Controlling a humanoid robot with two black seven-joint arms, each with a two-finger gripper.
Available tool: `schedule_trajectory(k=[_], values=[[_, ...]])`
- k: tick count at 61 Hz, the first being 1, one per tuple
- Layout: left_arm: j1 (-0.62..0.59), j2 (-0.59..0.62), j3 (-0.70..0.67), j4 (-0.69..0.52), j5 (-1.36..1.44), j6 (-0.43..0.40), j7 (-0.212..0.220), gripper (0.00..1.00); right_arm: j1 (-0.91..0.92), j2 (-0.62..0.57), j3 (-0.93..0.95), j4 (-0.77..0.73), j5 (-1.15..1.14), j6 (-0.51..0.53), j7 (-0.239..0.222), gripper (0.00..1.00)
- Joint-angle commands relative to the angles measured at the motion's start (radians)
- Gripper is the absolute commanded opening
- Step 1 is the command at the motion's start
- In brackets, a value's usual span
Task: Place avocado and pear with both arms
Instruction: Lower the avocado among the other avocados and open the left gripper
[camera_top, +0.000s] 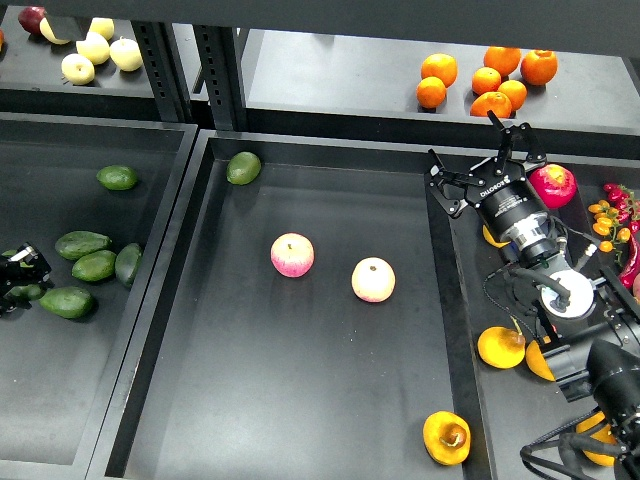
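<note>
The pear (447, 437), orange-yellow with a dark dimple, lies at the front right corner of the middle tray (300, 400). Several dark green elongated avocados lie clustered in the left tray; the avocado (67, 302) nearest my left gripper is at the front of the cluster. My left gripper (20, 270) shows only at the left edge, small and dark, beside that cluster and holding an avocado. My right gripper (487, 150) is open and empty, raised over the back of the right tray, far from the pear.
Two pink-and-yellow apples (292, 255) (373, 279) lie mid-tray. A lighter avocado (243, 167) sits at the tray's back left, another (117, 177) in the left tray. More orange-yellow fruit (500, 347) and a red apple (552, 185) lie by my right arm. Oranges (485, 75) sit on the back shelf.
</note>
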Motion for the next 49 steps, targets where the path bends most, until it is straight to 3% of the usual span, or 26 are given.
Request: schedule_trajectory(k=[1,49], values=[[0.011,-0.003,0.001,0.02,0.001,0.0,0.0,0.23,0.0,0.0,0.002,0.0,0.0,0.0,0.0,1.0],[0.056,-0.043,0.001,0.07,0.001,0.0,0.0,0.24,-0.001,0.0,0.0,0.0,0.0,0.0,0.0,1.0]])
